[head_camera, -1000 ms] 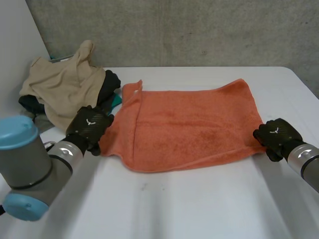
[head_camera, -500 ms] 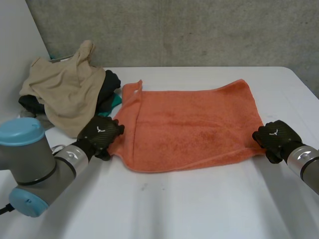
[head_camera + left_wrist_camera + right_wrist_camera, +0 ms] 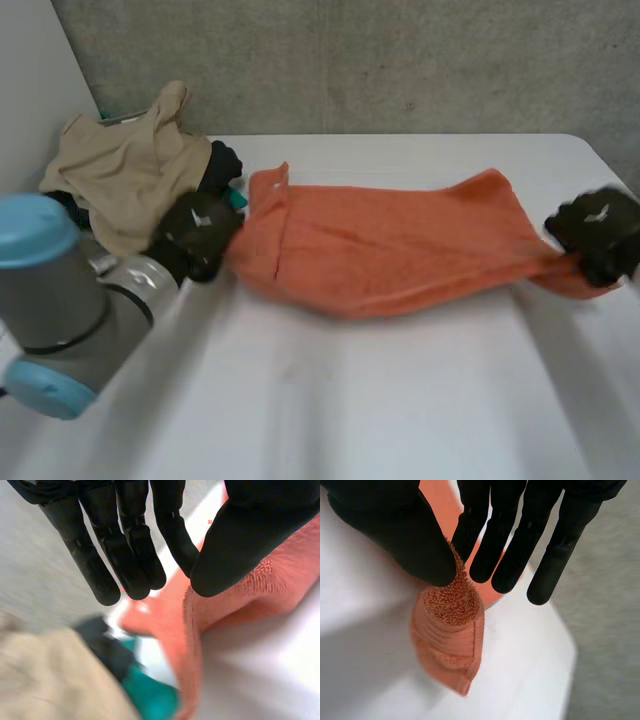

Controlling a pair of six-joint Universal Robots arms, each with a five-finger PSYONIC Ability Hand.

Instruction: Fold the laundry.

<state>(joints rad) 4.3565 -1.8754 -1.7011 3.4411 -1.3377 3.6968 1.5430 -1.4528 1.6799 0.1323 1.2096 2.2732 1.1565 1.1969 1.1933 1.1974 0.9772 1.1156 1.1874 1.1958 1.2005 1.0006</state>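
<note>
Head view with both wrist views. An orange towel [image 3: 390, 255] is stretched crosswise over the white bench [image 3: 400, 410], still mostly spread out, its near edge lifted between the two hands; whether its middle rests on the bench cannot be told. The left hand [image 3: 197, 232] is at the towel's left end, just beside a pile of laundry at the bench's far left corner. In the left wrist view its fingers [image 3: 130, 545] are straight and close together, and the thumb [image 3: 235, 545] presses the towel's hemmed edge against the nearest of them, so this hand has the cloth in a pinch. The right hand [image 3: 597, 228] is at the towel's right end, near the bench's right edge. In the right wrist view its fingers [image 3: 520, 540] are straight and slightly spread, and the thumb [image 3: 405, 535] clamps a corner of the towel against them, the looped pile of the cloth showing at the thumb's tip and the hemmed corner drooping beneath it. The pile is made up of a beige garment [image 3: 120, 170] lying on top, a black garment [image 3: 222, 165] and a teal cloth [image 3: 237, 198] showing at its edge nearest the towel. A small pale mark sits on the back of each hand, too small to read. A grey concrete wall [image 3: 400, 60] stands behind the bench.
</note>
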